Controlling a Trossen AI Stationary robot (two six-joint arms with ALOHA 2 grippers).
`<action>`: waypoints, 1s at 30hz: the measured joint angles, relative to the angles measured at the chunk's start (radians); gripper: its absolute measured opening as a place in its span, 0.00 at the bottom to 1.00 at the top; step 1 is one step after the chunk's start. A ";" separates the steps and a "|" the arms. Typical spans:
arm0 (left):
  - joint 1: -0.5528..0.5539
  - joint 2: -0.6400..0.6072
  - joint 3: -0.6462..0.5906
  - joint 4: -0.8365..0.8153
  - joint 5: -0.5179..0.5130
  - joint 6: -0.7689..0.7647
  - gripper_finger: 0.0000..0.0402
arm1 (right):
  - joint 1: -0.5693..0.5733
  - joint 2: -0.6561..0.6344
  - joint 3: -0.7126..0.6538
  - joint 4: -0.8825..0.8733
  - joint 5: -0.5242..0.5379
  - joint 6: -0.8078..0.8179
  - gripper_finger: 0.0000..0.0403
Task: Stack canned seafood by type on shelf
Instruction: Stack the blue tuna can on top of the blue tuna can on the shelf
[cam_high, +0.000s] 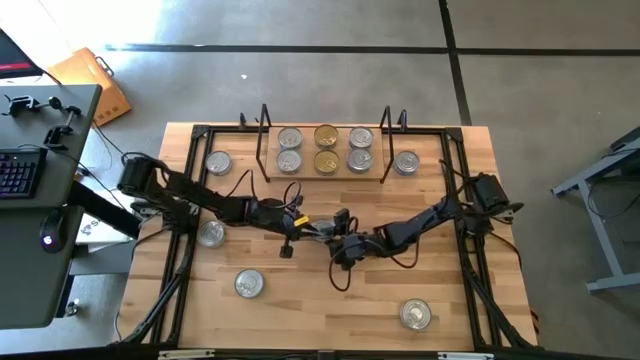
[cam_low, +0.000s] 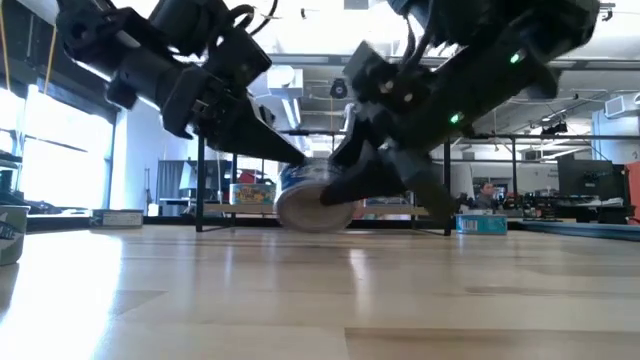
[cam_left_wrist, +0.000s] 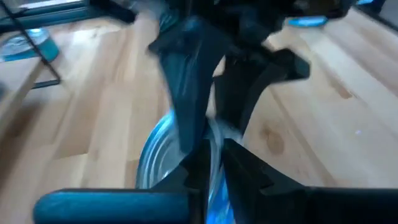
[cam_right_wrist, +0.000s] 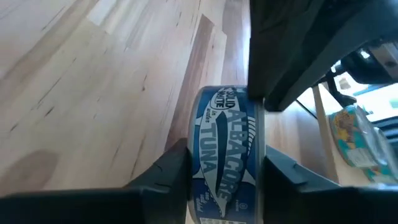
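A blue-labelled tuna tin (cam_right_wrist: 227, 155) stands on edge at the table's middle, between my two grippers. My right gripper (cam_right_wrist: 227, 186) is shut on it. My left gripper (cam_left_wrist: 214, 177) meets it from the other side, its fingers nearly together on the tin's rim. In the low view the tin (cam_low: 315, 208) is tilted, low over the wood. The shelf (cam_high: 308, 172) at the far side carries several tins in two rows, silver-topped ones (cam_high: 290, 160) at the sides and gold-topped ones (cam_high: 326, 135) in the middle. My left gripper has the tin's thin rim (cam_left_wrist: 214, 152) between its two fingertips, coming slanting down from the table's left. The right gripper's fingers hide the rest of the tin. My right gripper pinches the tin across its two flat faces (cam_right_wrist: 199, 177), one finger on each, slanting down from the table's right. The label wall faces the wrist camera. The tin sits on edge, tilted; whether its lower rim touches the table I cannot tell.
Loose silver-topped tins lie on the table: at the far left (cam_high: 218, 162), at the left (cam_high: 210, 233), at the near left (cam_high: 249, 284), at the near right (cam_high: 415, 315) and beside the shelf's right end (cam_high: 405, 162). A desk with a keyboard (cam_high: 20, 170) stands left of the table.
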 joint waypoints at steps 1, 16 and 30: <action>-0.008 -0.023 0.001 -0.041 -0.032 0.001 0.11 | 0.009 -0.015 0.000 -0.024 0.025 0.000 0.29; -0.218 -0.247 0.000 -0.286 -0.501 -0.052 0.08 | -0.252 -0.212 0.340 -0.809 0.256 0.089 0.29; -0.244 -0.193 -0.001 -0.266 -0.560 -0.058 0.08 | -0.673 -0.179 0.360 -0.821 0.068 -0.030 0.29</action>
